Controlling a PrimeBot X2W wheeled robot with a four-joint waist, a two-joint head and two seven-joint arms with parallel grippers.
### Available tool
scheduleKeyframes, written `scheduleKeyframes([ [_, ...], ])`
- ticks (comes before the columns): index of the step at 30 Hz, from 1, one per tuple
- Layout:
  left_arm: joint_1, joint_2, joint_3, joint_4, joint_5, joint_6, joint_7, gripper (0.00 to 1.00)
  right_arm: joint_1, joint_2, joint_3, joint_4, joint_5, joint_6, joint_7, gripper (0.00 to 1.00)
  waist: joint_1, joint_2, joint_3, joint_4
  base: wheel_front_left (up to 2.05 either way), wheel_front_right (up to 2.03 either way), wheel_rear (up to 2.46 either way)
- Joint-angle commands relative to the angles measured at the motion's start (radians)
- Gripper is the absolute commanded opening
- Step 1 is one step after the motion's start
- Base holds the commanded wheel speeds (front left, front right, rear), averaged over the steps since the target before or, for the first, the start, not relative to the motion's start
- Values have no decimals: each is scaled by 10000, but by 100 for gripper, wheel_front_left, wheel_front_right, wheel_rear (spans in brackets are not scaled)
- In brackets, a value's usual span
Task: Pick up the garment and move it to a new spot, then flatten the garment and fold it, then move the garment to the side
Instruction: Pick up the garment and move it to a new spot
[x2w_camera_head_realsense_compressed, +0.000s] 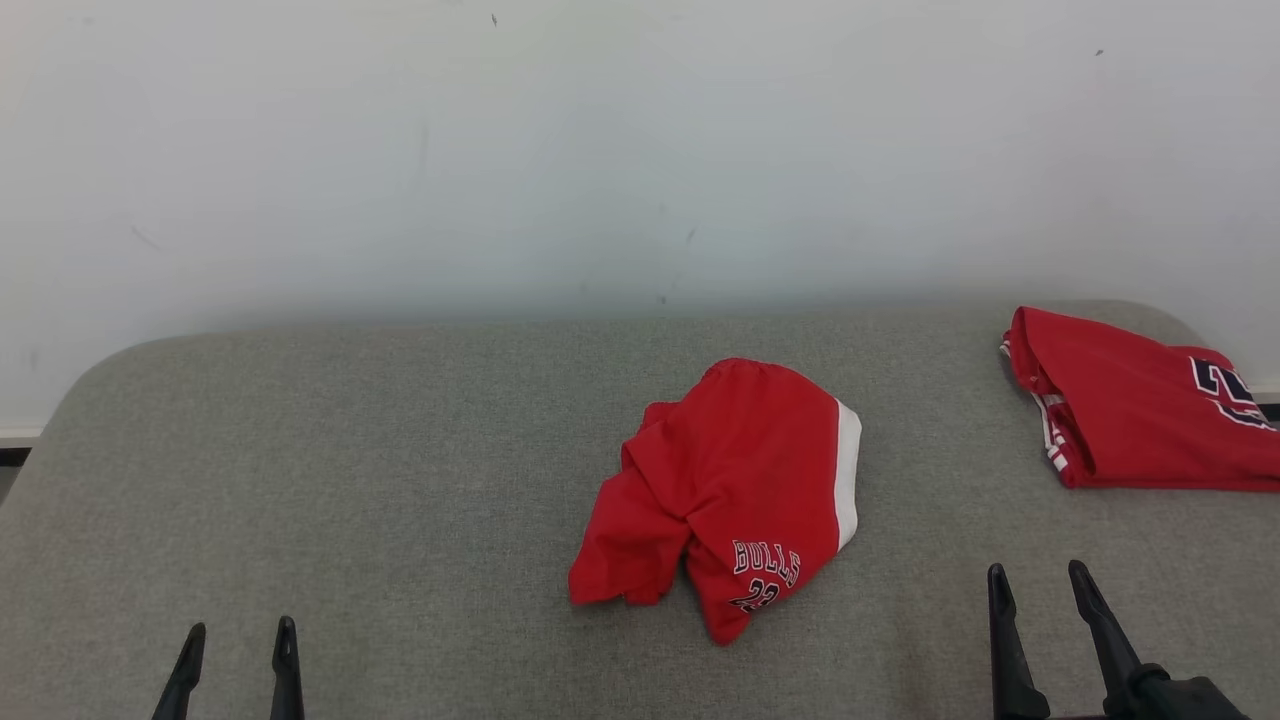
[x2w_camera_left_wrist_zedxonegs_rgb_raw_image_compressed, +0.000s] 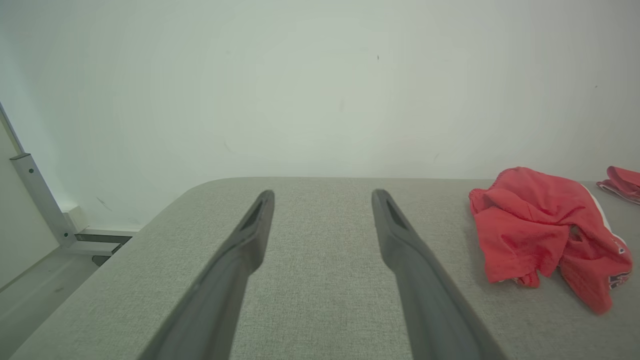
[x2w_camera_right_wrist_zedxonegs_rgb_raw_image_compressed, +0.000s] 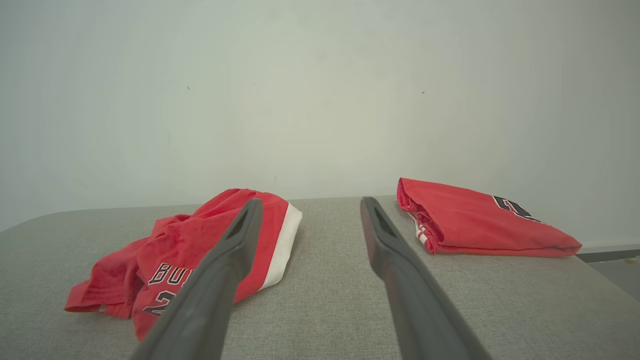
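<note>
At table (x2w_camera_head_realsense_compressed: 350, 450) centre, crumpled red shorts (x2w_camera_head_realsense_compressed: 730, 500), folded jersey (x2w_camera_head_realsense_compressed: 1130, 420) at right edge, left pincer (x2w_camera_head_realsense_compressed: 240, 630) and right pincer (x2w_camera_head_realsense_compressed: 1035, 572) spread wide.

The bench (x2w_camera_head_realsense_compressed: 350, 480) lies bare across its whole left half — open passage from the near edge to the wall (x2w_camera_head_realsense_compressed: 600, 150), which closes off the far side. Mid-bench, the crumpled red Bulls shorts (x2w_camera_head_realsense_compressed: 730, 490) rise in a low heap. A folded red jersey (x2w_camera_head_realsense_compressed: 1130, 410) occupies the far right corner — a bare strip separates the two garments.
</note>
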Motion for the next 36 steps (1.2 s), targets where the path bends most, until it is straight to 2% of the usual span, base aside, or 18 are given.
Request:
scheduleKeyframes([
  [1,147,-1,7,-47,35,-48,-27,100,109,26,-5,-10,75,-27,-1,100,0,0,-2,15,0,0,0],
  [12,286,-19,121,-29,138,-174,-30,100,156,26,15,-16,103,-27,103,100,0,0,48,26,0,0,0],
  [20,187,159,-84,138,479,-61,48,100,152,26,11,-35,50,-27,161,100,0,0,45,26,0,0,0],
  [36,133,102,-117,163,343,-18,23,100,153,26,34,-9,-15,-27,183,100,0,0,34,51,0,0,0],
])
